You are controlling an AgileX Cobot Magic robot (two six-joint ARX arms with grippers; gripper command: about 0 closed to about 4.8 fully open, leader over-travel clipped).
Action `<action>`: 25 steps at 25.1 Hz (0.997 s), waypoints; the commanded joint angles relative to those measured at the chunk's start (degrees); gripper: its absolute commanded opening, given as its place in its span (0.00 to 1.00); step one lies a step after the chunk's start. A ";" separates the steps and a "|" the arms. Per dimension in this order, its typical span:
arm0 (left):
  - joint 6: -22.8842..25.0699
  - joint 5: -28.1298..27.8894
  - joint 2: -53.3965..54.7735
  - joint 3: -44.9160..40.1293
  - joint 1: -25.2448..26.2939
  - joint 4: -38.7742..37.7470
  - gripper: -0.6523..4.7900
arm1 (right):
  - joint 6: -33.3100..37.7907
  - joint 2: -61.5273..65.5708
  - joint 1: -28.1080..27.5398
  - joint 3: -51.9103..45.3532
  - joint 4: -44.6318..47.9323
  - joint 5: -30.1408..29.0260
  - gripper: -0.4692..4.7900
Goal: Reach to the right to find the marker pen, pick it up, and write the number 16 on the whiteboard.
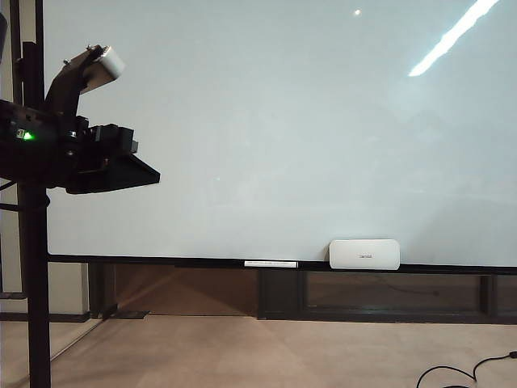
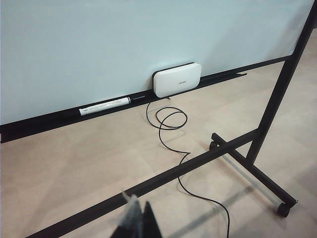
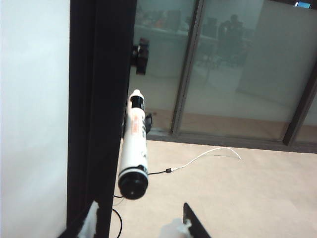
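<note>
The marker pen (image 3: 134, 148) shows best in the right wrist view. It has a white barrel with orange-red lettering, a black collar near its far tip and a black end facing the camera, and it sits on the board's black lower rail. My right gripper (image 3: 139, 218) is open just short of the pen's near end, its fingers apart from it on either side. The whiteboard (image 1: 266, 121) fills the exterior view, where the right gripper is out of sight. My left gripper (image 2: 139, 220) is shut and empty, held off the board above the floor.
A white eraser block (image 1: 364, 254) and the pen rest on the board's black lower rail (image 1: 161, 260). A black stand frame (image 2: 257, 134) and a loose cable (image 2: 168, 129) lie on the floor. Glass partitions (image 3: 237, 64) stand behind the pen.
</note>
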 commanded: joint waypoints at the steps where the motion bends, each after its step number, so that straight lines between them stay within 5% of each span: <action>1: -0.13 0.00 -0.15 0.17 0.00 0.66 0.12 | 0.79 -0.26 -0.09 0.81 0.98 0.26 0.50; 15: 0.07 -0.02 -0.15 0.17 0.00 0.66 0.12 | 0.87 1.38 1.51 3.72 0.02 0.28 0.50; 25: 0.26 -0.22 -0.15 0.17 0.02 0.66 0.12 | 0.72 1.51 2.01 4.42 0.63 5.44 0.50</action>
